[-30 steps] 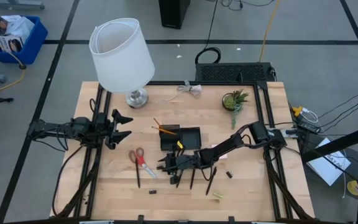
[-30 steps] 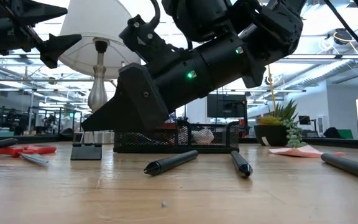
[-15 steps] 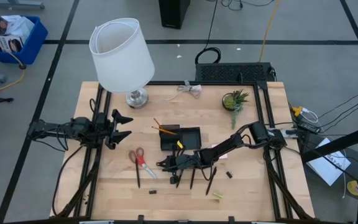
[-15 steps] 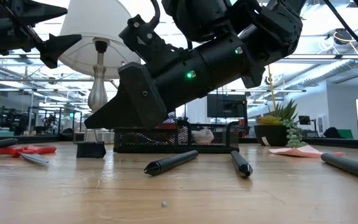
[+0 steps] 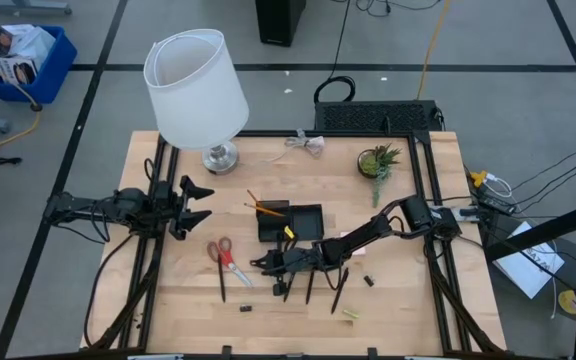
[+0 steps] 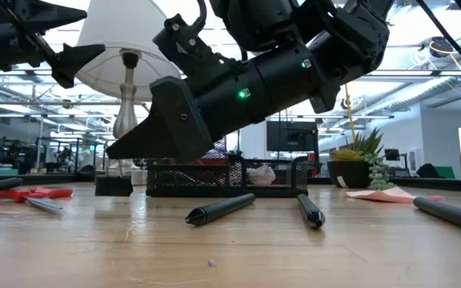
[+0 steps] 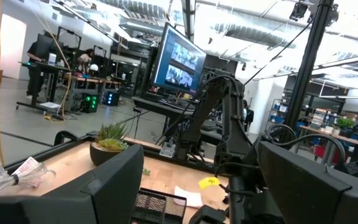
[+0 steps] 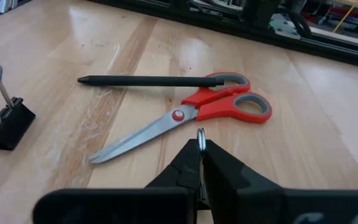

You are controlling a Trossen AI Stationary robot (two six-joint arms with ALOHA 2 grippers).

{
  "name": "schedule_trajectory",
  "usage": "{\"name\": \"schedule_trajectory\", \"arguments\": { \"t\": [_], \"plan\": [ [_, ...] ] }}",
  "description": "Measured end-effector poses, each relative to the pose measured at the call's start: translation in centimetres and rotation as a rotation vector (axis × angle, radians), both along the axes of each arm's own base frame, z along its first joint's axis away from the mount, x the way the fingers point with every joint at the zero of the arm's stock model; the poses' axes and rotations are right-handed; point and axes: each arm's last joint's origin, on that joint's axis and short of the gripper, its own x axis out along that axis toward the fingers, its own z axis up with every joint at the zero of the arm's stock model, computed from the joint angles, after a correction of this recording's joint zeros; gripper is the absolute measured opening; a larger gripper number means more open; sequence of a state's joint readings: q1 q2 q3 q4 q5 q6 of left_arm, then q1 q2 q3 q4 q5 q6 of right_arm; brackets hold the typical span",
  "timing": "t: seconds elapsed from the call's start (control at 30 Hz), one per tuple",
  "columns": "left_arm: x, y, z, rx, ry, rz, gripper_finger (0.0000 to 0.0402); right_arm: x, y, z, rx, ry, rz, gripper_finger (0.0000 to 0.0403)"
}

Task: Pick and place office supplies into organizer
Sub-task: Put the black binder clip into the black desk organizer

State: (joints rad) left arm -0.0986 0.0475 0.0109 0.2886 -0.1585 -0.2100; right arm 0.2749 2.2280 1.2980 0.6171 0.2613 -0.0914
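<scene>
1. Right gripper has its fingers pinched on the wire loop of a binder clip, which hangs just off the desk in the low view. You have it by thin wire only, so lift slowly.
2. Organizer sits mid-desk, just beyond the gripper. Short carry; keep the clip level and clear the tray wall first.
3. Scissors and a black pen lie ahead, a second binder clip off to the side. Don't drag across them.
4. Left gripper waits at the desk's left side, fingers spread.

No legible text or labels.
</scene>
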Motion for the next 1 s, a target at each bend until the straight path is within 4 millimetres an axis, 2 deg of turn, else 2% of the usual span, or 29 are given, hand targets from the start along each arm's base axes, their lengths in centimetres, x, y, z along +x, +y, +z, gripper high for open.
{"name": "schedule_trajectory", "arguments": {
  "t": [0.13,0.4,0.53,0.7,1.0],
  "plan": [
    [0.0,0.0,0.0,0.0,0.0,0.0,0.0319,-0.1,0.0,0.8,-0.003,-0.001,-0.004,0.0008],
    [0.0,0.0,0.0,0.0,0.001,0.0,0.0319,-1.1,-0.1,4.3,-0.092,0.021,-0.112,0.0008],
    [0.0,0.0,0.0,0.0,0.001,0.0,0.0319,-1.8,-0.2,5.4,-0.16,0.053,-0.212,0.0009],
    [0.0,0.0,0.0,0.0,0.001,0.0,0.0319,-2.0,-0.4,5.7,-0.177,0.051,-0.255,0.001],
    [0.0,0.0,0.0,0.0,0.001,0.0,0.0319,-2.5,-2.2,4.3,-0.155,0.084,-0.34,0.001]
  ]
}}
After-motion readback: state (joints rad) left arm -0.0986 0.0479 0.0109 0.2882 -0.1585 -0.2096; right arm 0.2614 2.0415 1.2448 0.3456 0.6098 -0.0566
